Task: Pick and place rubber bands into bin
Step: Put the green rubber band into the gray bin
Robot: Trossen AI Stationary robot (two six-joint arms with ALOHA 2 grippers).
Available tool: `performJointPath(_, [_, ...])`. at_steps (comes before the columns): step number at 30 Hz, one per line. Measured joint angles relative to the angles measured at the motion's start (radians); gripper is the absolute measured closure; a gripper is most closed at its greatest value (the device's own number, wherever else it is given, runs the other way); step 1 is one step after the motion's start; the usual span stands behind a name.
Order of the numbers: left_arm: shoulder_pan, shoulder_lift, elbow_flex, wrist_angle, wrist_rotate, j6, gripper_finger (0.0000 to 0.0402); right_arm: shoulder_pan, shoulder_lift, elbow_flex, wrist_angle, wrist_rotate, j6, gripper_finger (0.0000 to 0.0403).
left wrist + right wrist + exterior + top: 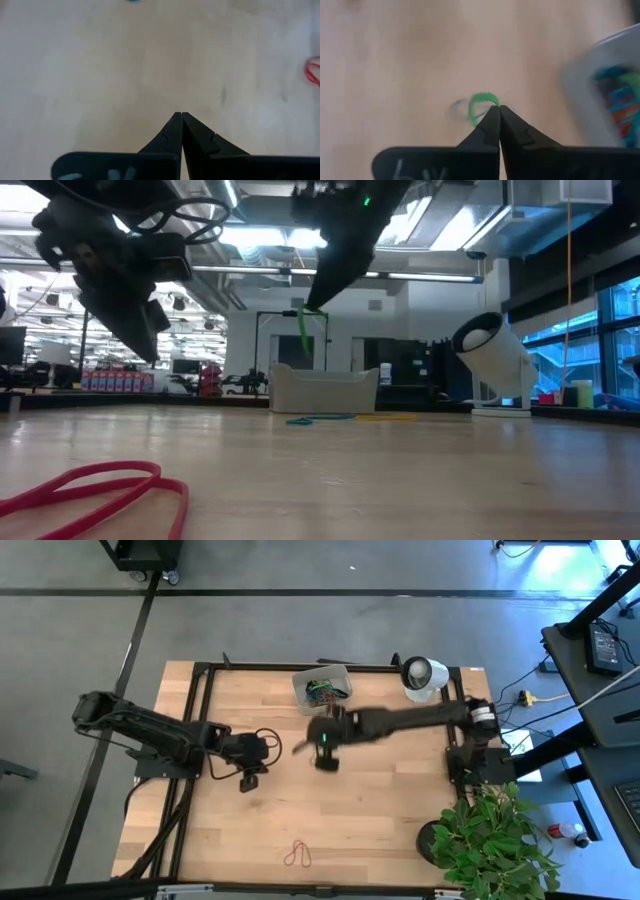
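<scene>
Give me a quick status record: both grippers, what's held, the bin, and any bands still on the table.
right gripper: shut on a green rubber band, raised above the table near the bin
left gripper: shut, holding nothing, above bare wood on the table's left half
bin: at the table's far edge, already holding several coloured bands
red rubber band: loose near the table's front edge
other bands: a few lying in front of the bin

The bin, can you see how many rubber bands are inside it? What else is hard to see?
- Bin: its bands are a tiny tangle from above, blurred in the right wrist view; the low view shows only its wall. No count possible.
- Right gripper, shut on the green band: blurred from above.
- Red band: cut off by the low view's edge.
</scene>
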Motion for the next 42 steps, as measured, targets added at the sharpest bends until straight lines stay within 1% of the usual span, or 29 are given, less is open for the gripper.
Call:
performJointPath(3, [0.041,0.0,0.0,-0.002,-0.013,0.03,0.04,-0.106,-0.007,-0.018,0.123,-0.004,-0.068,0.0402])
performJointPath(6, [0.09,0.0,0.0,0.012,-0.033,0.048,0.04,-0.213,-0.004,-0.018,0.265,-0.042,-0.112,0.0402])
performJointPath(7, [0.108,0.0,0.0,0.017,-0.034,0.056,0.04,-0.246,0.001,-0.017,0.314,-0.052,-0.112,0.0403])
performJointPath(9, [0.148,0.0,0.0,0.02,-0.036,0.063,0.04,-0.306,0.016,-0.017,0.359,-0.064,-0.107,0.0403])
performJointPath(12, [0.212,0.0,0.0,0.02,-0.04,0.063,0.04,-0.378,0.053,-0.017,0.364,-0.076,-0.089,0.0403])
performJointPath(15, [0.267,0.0,0.0,0.02,-0.028,0.066,0.04,-0.426,0.103,-0.017,0.345,-0.139,-0.09,0.0403])
performJointPath(20, [0.331,0.0,0.0,0.02,-0.026,0.057,0.04,-0.451,0.183,-0.018,0.34,-0.149,-0.09,0.0402])
performJointPath(23, [0.347,0.0,0.0,0.02,-0.025,0.04,0.04,-0.456,0.215,-0.018,0.356,-0.15,-0.091,0.0392])
performJointPath(27, [0.355,0.0,0.0,0.02,-0.025,0.025,0.04,-0.463,0.24,-0.018,0.333,-0.15,-0.089,0.0366])
performJointPath(32, [0.357,0.0,0.0,0.02,-0.013,0.018,0.04,-0.475,0.237,-0.018,0.323,-0.175,-0.086,0.0311])
performJointPath(39, [0.346,0.0,0.0,-0.01,0.084,0.022,0.04,-0.487,0.182,0.014,0.293,-0.177,-0.028,0.0229])
performJointPath(42, [0.33,0.0,0.0,-0.041,0.088,0.024,0.04,-0.488,0.147,0.047,0.248,-0.162,-0.009,0.0215])
